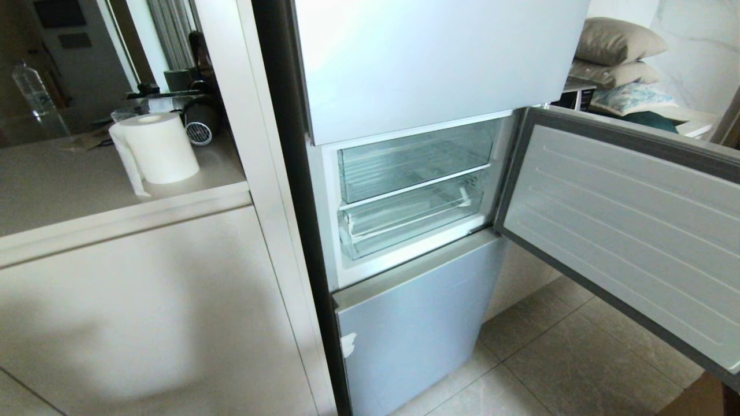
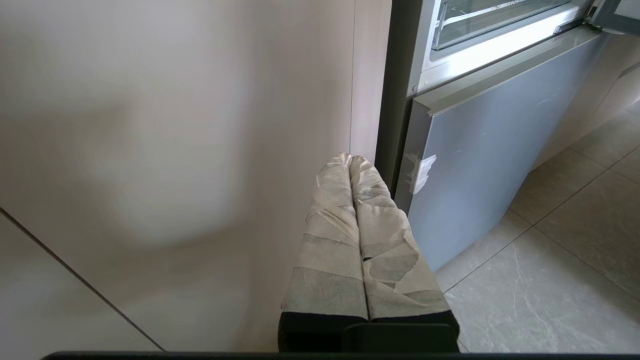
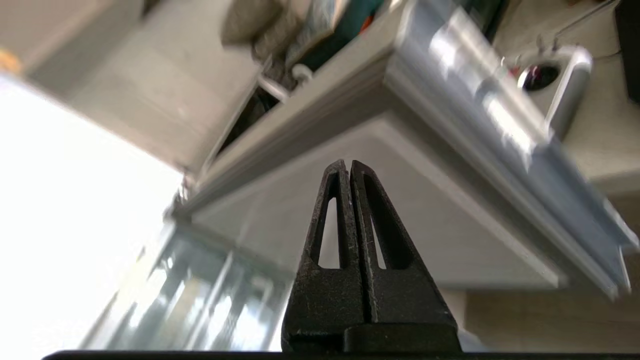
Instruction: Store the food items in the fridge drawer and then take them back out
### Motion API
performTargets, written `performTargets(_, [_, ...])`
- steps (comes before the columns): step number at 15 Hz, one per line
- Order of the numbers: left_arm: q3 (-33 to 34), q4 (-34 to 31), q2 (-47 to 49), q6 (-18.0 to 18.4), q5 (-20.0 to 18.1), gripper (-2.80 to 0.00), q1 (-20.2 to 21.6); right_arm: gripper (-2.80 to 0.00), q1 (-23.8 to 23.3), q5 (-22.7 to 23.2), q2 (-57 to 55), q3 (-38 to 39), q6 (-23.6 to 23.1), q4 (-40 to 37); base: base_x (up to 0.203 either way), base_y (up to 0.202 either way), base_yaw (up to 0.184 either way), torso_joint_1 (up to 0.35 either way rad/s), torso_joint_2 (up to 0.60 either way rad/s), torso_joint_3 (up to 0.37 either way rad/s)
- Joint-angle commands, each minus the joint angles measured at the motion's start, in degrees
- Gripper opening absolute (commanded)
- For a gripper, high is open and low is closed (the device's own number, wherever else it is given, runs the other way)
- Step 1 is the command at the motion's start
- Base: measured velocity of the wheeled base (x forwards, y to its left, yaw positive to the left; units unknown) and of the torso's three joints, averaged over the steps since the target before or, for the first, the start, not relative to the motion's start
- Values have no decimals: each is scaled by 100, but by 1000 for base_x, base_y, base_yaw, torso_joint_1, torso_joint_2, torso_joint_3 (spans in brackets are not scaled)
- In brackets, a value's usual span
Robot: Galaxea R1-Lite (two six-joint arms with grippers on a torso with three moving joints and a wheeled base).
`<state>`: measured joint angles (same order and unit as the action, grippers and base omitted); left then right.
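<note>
readable text: none is showing in any view
fridge doors: no brand or numbers are appearing
water bottle: any label is too small to read
tape patch, beside the left gripper tips: nothing is printed on it

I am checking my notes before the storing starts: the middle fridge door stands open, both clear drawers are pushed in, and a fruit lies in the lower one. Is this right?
Not quite. The head view shows the middle door open and both drawers pushed in, but the lower drawer holds no fruit; the upper drawer looks empty too.
</note>
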<state>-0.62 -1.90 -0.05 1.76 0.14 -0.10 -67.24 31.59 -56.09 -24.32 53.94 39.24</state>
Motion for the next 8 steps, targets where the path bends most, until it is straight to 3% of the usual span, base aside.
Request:
performTargets(1, [1,-3,14,0,4,-280,1,-280,-532,102,-1107,249,304,1404,0,0,0,0,0,0])
performTargets(4, [1,-3,14,0,4,-280,1,-280,-921,125,-1948,59,575,2113,0,0,0,0,0,0])
performTargets(8, [1,-3,14,0,4,-280,1,-280,-1143,134,-3110,-677,794,2309,0,0,0,0,0,0])
